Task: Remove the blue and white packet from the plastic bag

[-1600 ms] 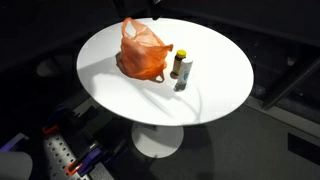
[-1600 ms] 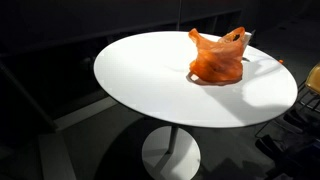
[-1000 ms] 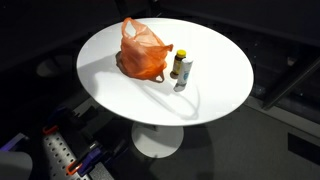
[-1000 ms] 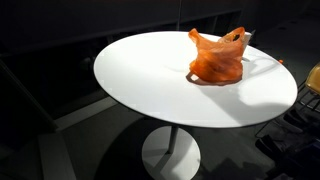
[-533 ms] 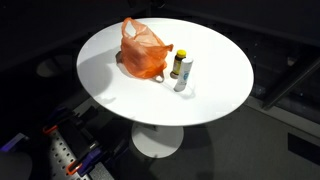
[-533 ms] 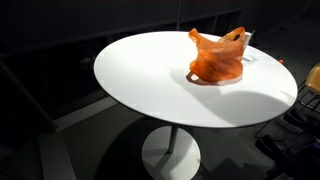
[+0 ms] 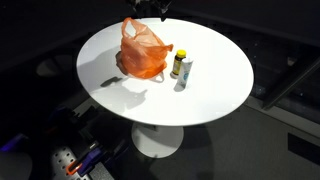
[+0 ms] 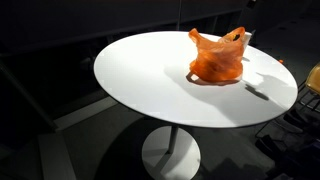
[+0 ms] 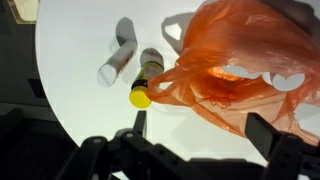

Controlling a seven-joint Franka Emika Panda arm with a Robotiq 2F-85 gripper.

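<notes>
An orange plastic bag sits on the round white table, open at the top; it shows in both exterior views and fills the upper right of the wrist view. The blue and white packet is hidden; I cannot see it through the bag. My gripper is open and empty, hovering above the bag, its fingers apart over the bag's near edge. In an exterior view only its dark tip shows at the top edge, above the bag.
A dark bottle with a yellow cap and a white-grey cylinder stand right next to the bag; both lie left of it in the wrist view. The table edge drops to dark floor.
My gripper has come into the top of an exterior view, above the bag. Its shadow now falls on the table beside the bag. Bag and bottles have not moved.
</notes>
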